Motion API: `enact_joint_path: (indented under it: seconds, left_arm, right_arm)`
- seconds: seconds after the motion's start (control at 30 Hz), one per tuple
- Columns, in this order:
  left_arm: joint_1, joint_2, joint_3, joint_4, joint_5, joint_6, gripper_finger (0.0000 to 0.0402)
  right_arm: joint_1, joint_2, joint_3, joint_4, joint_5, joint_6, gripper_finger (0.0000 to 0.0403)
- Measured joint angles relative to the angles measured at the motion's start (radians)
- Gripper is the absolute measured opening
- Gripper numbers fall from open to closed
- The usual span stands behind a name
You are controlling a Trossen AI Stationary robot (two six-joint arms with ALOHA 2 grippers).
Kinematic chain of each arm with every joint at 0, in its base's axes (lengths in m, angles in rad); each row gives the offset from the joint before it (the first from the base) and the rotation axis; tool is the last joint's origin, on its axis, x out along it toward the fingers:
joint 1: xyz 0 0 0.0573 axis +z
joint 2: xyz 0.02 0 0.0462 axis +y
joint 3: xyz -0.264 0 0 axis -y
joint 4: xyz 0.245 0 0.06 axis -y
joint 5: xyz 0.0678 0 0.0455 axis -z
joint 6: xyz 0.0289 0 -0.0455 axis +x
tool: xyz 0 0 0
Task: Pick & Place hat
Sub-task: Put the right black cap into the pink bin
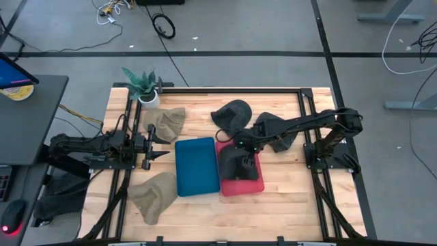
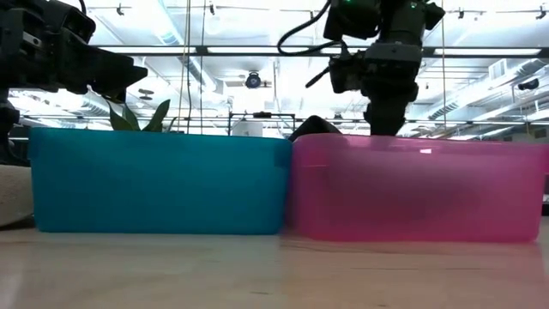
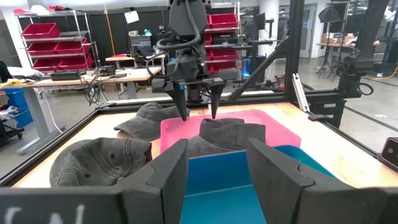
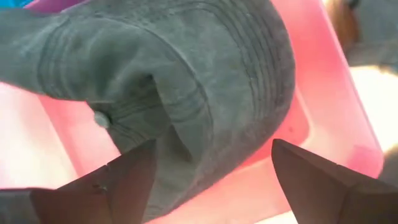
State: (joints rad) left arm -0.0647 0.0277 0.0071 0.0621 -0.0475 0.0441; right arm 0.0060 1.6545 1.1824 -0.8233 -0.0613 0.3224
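A dark grey hat lies crumpled inside the pink bin, resting on the bin's floor and against its far wall; the right wrist view shows its crown close up. My right gripper stands open just above the hat, fingers pointing down, with a small gap between fingertips and cloth. It shows above the pink bin's rim in the low view. My left gripper waits open and level at the table's left, facing the blue bin.
Two more dark hats lie behind the pink bin. Two tan hats lie left of the blue bin, far and near. A potted plant stands at the far left corner.
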Motion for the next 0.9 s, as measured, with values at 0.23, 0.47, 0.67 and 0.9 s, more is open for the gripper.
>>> enact_joint_path:
  seconds: [0.23,0.47,0.67,0.9]
  left_arm:
    - [0.0,0.0,0.0,0.0,0.0,0.0,0.017]
    - [0.0,0.0,0.0,-0.007,0.0,0.0,0.017]
    - [0.0,0.0,0.0,-0.007,0.0,0.0,0.017]
    - [0.0,0.0,0.0,-0.007,0.0,0.0,0.017]
  right_arm:
    - [-0.01,-0.037,0.013,-0.085,0.0,0.075,0.029]
    - [-0.034,-0.138,0.015,-0.176,0.11,0.188,0.0269]
    - [-0.091,-0.182,0.015,-0.345,0.246,0.468,0.0255]
    - [-0.224,-0.183,-0.015,-0.412,0.29,0.582,0.0243]
